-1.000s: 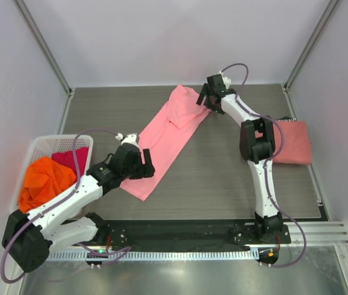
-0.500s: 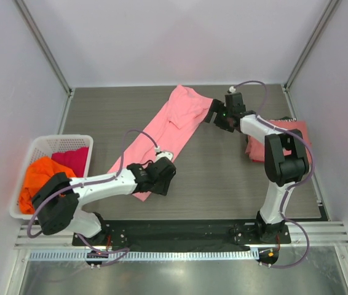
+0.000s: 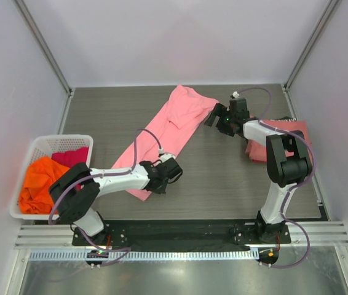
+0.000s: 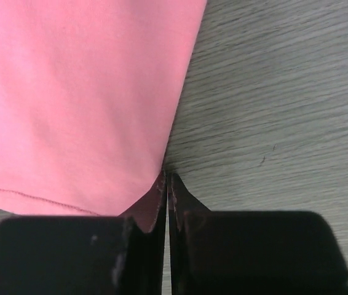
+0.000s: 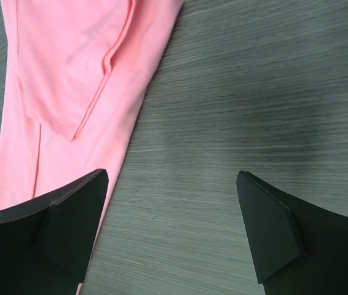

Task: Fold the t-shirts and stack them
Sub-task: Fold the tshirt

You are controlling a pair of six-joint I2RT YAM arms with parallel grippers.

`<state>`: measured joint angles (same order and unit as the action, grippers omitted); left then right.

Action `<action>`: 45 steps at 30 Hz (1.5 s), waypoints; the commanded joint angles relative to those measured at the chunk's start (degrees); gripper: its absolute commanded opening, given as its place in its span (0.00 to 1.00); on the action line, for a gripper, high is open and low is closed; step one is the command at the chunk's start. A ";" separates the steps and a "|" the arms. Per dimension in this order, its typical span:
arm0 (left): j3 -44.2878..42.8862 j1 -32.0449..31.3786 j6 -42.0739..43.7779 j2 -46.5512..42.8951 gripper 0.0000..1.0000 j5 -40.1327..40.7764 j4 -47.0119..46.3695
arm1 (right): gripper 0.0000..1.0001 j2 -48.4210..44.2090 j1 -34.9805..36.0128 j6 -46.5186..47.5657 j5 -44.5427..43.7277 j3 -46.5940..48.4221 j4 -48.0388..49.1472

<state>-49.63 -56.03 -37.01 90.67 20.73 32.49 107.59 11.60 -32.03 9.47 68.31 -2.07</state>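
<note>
Nearest us we see the left gripper (image 4: 166,178), jaws pressed together at the near right edge of the light pink t-shirt (image 3: 168,132), which lies as a long diagonal strip on the bench (image 3: 223,178), and farther off the right gripper (image 5: 171,174), jaws wide apart, just beside its far end.

No writing to read anywhere

Checked all three views and got nothing. The pink t-shirt (image 3: 174,117) is plain cloth, with no print or tag lettering even close up. The white basket (image 3: 57,136) to the left of it has no label I can make out, and the black arm parts show no legible brand or number.
</note>
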 commanded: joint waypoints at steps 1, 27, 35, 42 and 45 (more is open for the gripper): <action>-1.78 -0.04 -1.48 2.66 0.00 -1.64 1.61 | 0.92 -5.20 -1.40 -1.19 1.77 -0.90 4.53; -7.60 -2.69 -2.62 3.46 0.56 10.64 10.14 | 0.92 -5.11 -4.21 -2.33 2.04 -6.09 10.06; -5.66 -0.84 -2.36 6.79 0.36 9.50 9.26 | 0.92 -4.93 -4.21 -2.33 1.86 -6.35 10.41; -5.57 -0.22 -2.18 10.40 0.00 3.89 6.98 | 0.92 -4.85 -4.21 -2.25 1.78 -6.53 10.68; -6.09 -0.31 -2.27 9.09 0.00 -4.53 3.20 | 0.92 -5.11 -4.30 -2.25 1.34 -6.70 10.59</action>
<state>-56.49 -56.80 -37.95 98.19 27.14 41.50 103.11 7.64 -34.00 10.92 61.71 5.96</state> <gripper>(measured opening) 0.005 0.918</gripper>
